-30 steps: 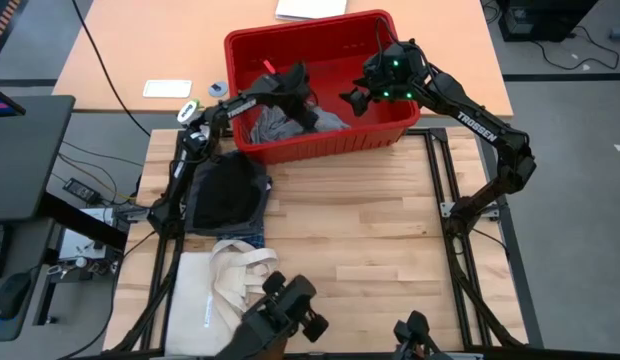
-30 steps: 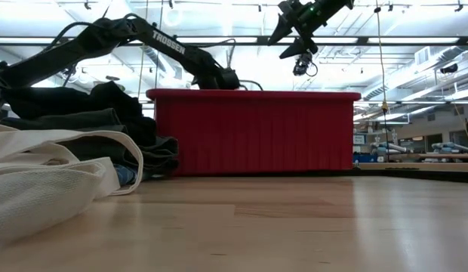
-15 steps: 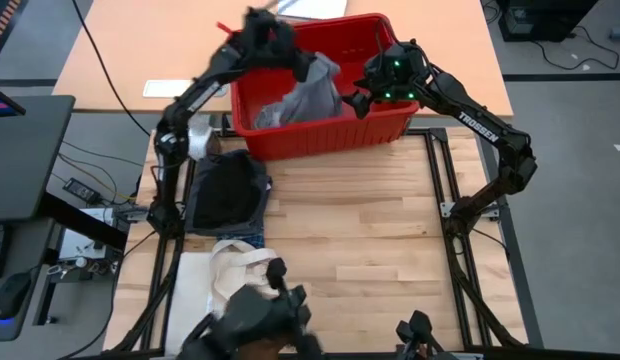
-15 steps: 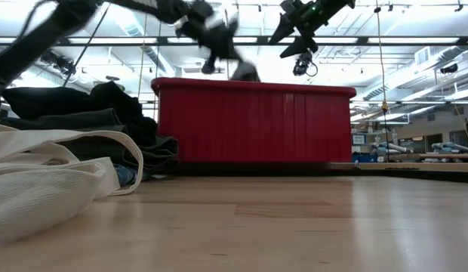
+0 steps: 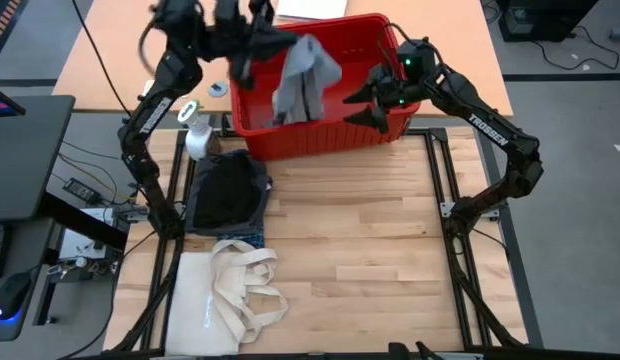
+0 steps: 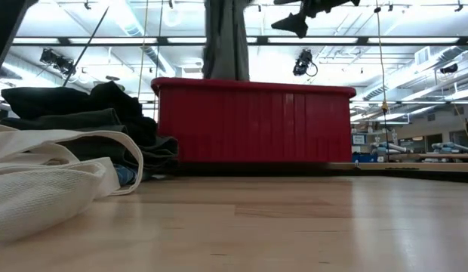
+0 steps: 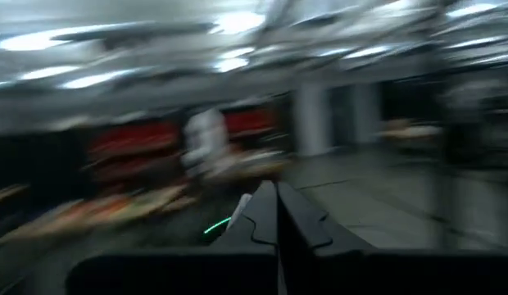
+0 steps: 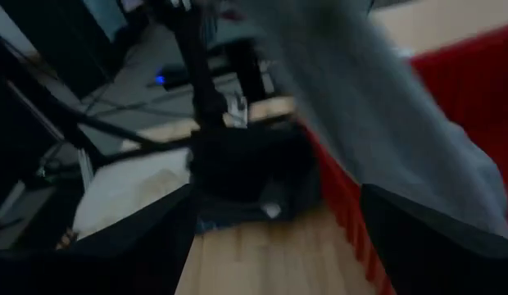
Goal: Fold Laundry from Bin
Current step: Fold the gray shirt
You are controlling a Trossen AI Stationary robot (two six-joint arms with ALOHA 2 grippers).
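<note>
A light grey garment (image 5: 305, 75) hangs over the red bin (image 5: 320, 140) at the table's far edge, and shows as a grey column (image 6: 225, 38) in the low view. My left gripper (image 5: 282, 42) is shut on its top, raised high over the bin's far left part; its fingers (image 7: 277, 215) are together in the blurred left wrist view. My right gripper (image 5: 365, 107) stands open above the bin's right part, just right of the garment (image 8: 385, 106), touching nothing. My left gripper holds the grey garment by its upper end (image 5: 295, 48), coming at it about level from the table's left. How many layers it has cannot be told. The garment hangs slack below the fingers, and its lower end (image 6: 226, 74) drops behind the bin's rim.
A pile of dark garments (image 5: 228, 190) lies on the table's left side, with a cream tote bag (image 5: 230, 290) nearer the front edge. A white spray bottle (image 5: 197, 140) stands left of the bin. The wooden table top (image 5: 360, 240) stretches in front of the bin.
My left gripper has risen quickly out of the bin, going up and toward the far left, and has tipped from pointing down to about level. The grey garment has been drawn up out of the bin and now hangs full length. My right gripper has rolled at the wrist, staying open.
</note>
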